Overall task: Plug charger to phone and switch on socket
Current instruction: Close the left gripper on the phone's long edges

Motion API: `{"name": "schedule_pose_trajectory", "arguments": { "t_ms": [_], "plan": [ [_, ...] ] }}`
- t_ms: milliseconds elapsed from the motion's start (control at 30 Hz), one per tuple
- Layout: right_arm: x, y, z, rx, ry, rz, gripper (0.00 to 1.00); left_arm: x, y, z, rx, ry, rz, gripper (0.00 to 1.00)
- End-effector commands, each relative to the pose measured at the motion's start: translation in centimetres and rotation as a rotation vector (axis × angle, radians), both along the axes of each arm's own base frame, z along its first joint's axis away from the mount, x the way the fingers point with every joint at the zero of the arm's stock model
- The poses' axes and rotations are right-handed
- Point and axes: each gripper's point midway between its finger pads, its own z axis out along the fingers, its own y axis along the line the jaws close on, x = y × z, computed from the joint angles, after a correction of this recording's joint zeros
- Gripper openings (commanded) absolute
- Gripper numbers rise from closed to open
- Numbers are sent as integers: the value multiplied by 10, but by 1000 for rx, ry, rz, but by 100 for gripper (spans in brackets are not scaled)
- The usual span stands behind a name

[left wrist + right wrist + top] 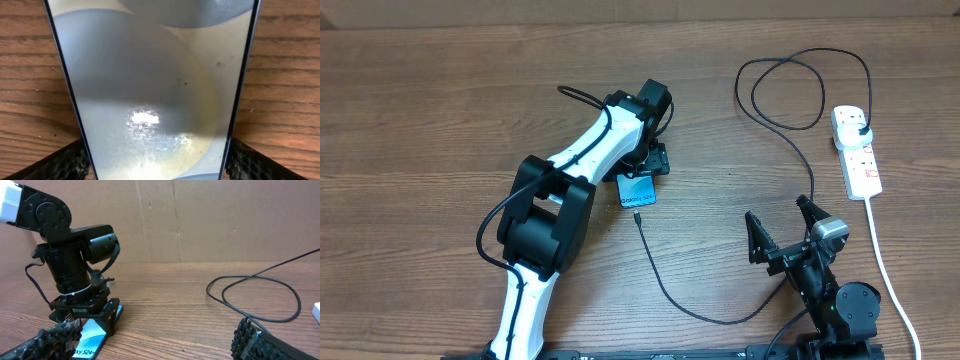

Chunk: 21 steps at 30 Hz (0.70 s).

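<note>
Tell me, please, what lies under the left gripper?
The phone lies flat on the table beneath the left gripper, screen up. From overhead, the gripper covers its far end.

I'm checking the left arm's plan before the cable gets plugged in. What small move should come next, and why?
Probably close the left gripper gently onto the phone to steady it. Its fingers flank the phone's long edges; contact is unclear. The charger's connector tip lies just off the phone's end, unplugged, and the right gripper stands open and empty.

Phone [638, 192] top hidden beneath left claw [648, 163]
</note>
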Motion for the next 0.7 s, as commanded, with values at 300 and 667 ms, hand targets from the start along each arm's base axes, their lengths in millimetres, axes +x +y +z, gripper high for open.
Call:
{"name": "schedule_pose_trajectory", "arguments": {
  "t_ms": [300, 667],
  "plan": [
    [0, 1, -3, 2, 3, 5, 100, -30, 12, -41, 48, 131, 5, 82],
    [0, 1, -3, 2, 3, 5, 100, -30, 12, -41, 48, 130, 5, 75]
  ]
}}
